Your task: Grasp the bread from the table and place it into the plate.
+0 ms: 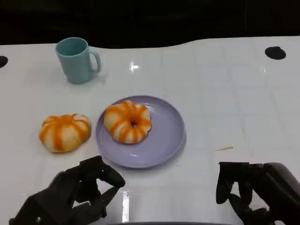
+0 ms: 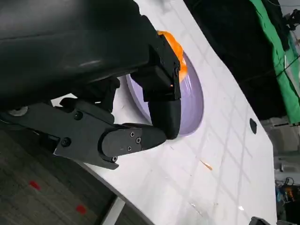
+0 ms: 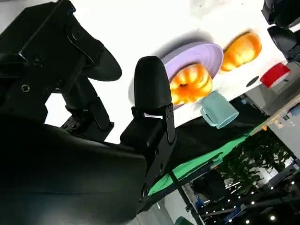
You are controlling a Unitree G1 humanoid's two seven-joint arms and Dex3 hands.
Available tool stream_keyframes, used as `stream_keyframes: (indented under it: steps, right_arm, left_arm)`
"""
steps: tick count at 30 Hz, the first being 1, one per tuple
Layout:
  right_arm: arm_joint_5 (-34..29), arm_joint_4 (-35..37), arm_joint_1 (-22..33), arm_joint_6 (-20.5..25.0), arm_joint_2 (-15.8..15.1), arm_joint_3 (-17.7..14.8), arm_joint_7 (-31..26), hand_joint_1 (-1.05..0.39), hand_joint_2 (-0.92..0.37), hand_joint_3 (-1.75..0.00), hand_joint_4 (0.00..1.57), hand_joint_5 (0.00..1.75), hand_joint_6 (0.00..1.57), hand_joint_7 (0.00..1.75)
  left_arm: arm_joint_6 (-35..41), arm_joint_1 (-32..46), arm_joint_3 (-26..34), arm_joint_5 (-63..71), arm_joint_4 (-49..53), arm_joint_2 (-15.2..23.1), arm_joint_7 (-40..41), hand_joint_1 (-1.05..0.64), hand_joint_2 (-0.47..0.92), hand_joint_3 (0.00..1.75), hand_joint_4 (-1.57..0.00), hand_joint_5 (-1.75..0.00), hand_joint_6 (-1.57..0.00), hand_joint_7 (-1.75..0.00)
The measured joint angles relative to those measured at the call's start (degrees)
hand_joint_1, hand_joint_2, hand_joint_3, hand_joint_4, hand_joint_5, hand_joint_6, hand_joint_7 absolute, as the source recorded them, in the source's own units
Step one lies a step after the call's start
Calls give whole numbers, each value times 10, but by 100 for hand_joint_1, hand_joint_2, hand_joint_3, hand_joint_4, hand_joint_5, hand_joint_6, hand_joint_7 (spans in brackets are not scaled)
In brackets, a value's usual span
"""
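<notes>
From my station: white surface under the head camera; lavender plate near the middle, one orange-striped ring bread lying inside it, on the side nearer the left arm; second bread, same orange-and-cream stripes, sits on the bare surface just beside the plate's rim, not touching it as far as I can tell; teal mug stands upright farther back, handle turned toward the plate, well apart from both breads.

Left hand hangs low at the near edge, in front of the gap between loose bread and plate; fingers closed, nothing in them; clear of the bread. Left wrist camera shows its fingers over the plate's rim, a sliver of orange bread behind them.

Right hand at the near edge, well off from the plate; fingers closed, holding nothing. Right wrist camera: one finger up in front of plate, plated bread, loose bread and mug.

A thin tan sliver lies on the surface beyond the right hand; two dark round marks near the far corners.
</notes>
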Motion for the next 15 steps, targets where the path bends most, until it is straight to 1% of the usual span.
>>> stream_keyframes:
  steps: [6, 15]
  right_arm:
    - [-5, 17, -8, -11, 0, 0, -10, 6, -17, -149, 98, 175, 80, 153]
    - [-6, 24, -14, -12, 0, 1, -14, 8, -16, -146, 98, 175, 82, 151]
  left_arm:
    - [-12, -2, 2, 0, 14, 0, 0, -33, 89, 49, -72, -175, -65, -126]
    - [-16, -2, 4, -1, 16, 1, 0, -33, 88, 49, -73, -175, -66, -125]
